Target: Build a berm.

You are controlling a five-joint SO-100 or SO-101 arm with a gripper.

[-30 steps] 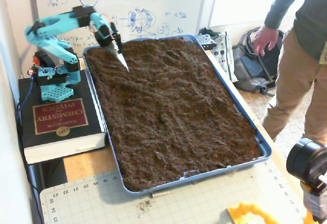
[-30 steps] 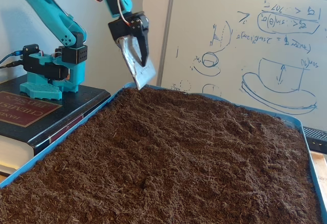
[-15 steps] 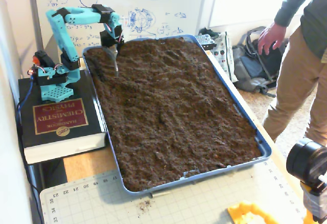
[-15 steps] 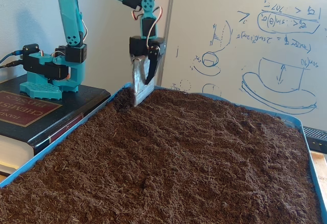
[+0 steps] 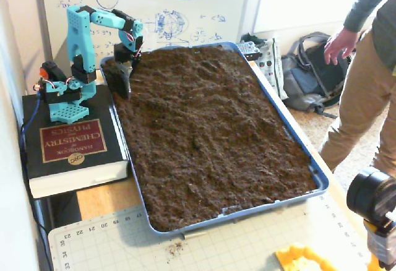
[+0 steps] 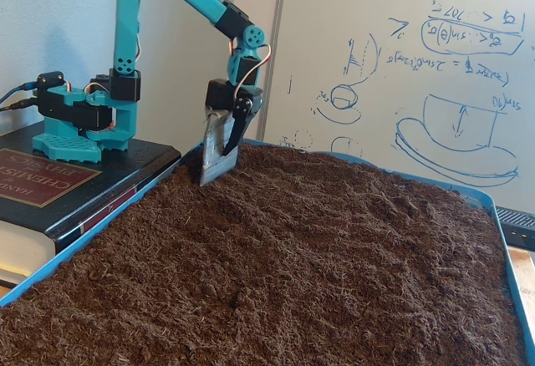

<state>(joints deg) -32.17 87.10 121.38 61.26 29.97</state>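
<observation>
A blue tray (image 5: 321, 183) (image 6: 92, 229) holds dark brown crumbly soil (image 5: 210, 129) (image 6: 318, 257) that lies roughly even, with only small bumps; no berm shows in either fixed view. The teal arm's gripper (image 5: 125, 67) (image 6: 224, 136) points down at the tray's far corner beside the arm's base. It is shut on a flat grey metal blade (image 5: 121, 80) (image 6: 214, 150). The blade stands almost upright with its lower edge touching or just in the soil.
The arm's base stands on a thick black book (image 5: 68, 147) left of the tray. A person (image 5: 365, 79) stands at the right by a backpack (image 5: 303, 79). A camera (image 5: 371, 197), a cutting mat (image 5: 216, 246) and a yellow object (image 5: 303, 260) lie in front.
The arm has folded back and lowered. The blade went from hanging tilted above the soil to standing upright at the corner near the base, its edge down at the soil.
</observation>
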